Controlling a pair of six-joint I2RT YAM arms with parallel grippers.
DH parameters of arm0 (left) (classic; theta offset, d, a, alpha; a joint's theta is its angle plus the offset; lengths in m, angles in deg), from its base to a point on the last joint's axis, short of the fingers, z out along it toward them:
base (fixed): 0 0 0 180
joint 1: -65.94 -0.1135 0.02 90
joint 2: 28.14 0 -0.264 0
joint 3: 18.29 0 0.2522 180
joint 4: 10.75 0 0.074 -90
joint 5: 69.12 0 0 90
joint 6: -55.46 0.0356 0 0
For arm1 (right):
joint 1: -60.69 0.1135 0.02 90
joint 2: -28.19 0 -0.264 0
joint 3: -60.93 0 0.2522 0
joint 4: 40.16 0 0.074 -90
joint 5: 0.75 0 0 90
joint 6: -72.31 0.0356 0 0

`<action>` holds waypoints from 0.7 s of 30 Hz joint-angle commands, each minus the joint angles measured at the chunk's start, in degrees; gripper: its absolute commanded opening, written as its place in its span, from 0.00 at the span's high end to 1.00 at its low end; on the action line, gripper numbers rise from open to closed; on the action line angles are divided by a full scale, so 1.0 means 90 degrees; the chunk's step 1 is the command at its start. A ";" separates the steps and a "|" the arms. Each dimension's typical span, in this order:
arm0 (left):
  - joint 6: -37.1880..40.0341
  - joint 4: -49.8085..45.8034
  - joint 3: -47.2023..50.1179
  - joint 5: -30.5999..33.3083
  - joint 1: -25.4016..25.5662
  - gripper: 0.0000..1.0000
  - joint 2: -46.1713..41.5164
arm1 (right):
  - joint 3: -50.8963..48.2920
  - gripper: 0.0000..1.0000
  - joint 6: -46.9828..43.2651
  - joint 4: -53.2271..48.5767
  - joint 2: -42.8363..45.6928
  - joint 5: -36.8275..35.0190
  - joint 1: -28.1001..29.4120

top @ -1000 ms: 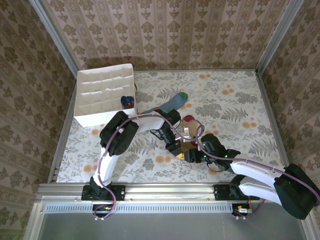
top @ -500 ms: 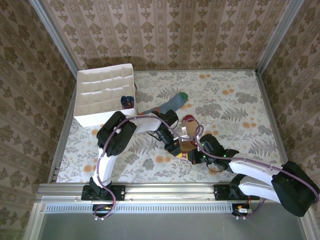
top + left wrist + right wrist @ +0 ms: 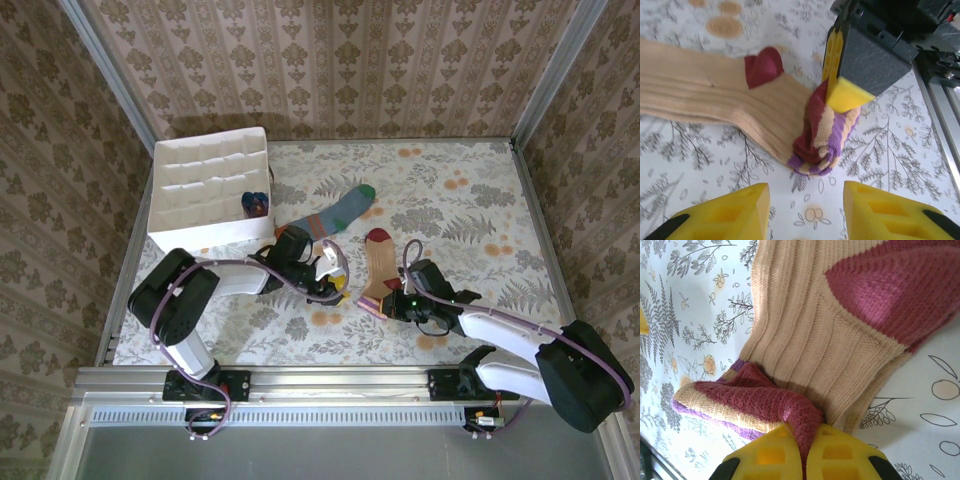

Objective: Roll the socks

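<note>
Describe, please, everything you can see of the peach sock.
The peach sock is ribbed knit, with maroon toe and heel and a cuff striped maroon, peach and purple. It lies flat on the floral table, toe away from the arms. Its cuff end is bunched up, pinched in the shut right gripper.

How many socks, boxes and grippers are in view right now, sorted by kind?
Socks: 3 (grey-blue sock, peach sock, rolled sock inside the box)
Boxes: 1
Grippers: 2 (left gripper open, right gripper shut on the peach sock's cuff)
Total: 6
</note>
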 commanded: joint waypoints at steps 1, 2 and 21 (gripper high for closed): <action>-0.0149 0.1476 0.0182 -0.0247 0.0056 0.63 -0.0053 | 0.0041 0.99 0.0129 -0.0742 -0.0221 0.0210 -0.0135; -0.0105 0.1539 0.0194 -0.0236 0.0104 0.63 -0.0031 | 0.0082 0.99 0.0082 -0.0809 -0.0267 0.0238 -0.0158; 0.0233 0.0677 -0.0520 -0.0327 0.0734 0.62 0.1096 | 0.0701 0.99 -0.0702 -0.1202 -0.1002 0.0825 -0.0313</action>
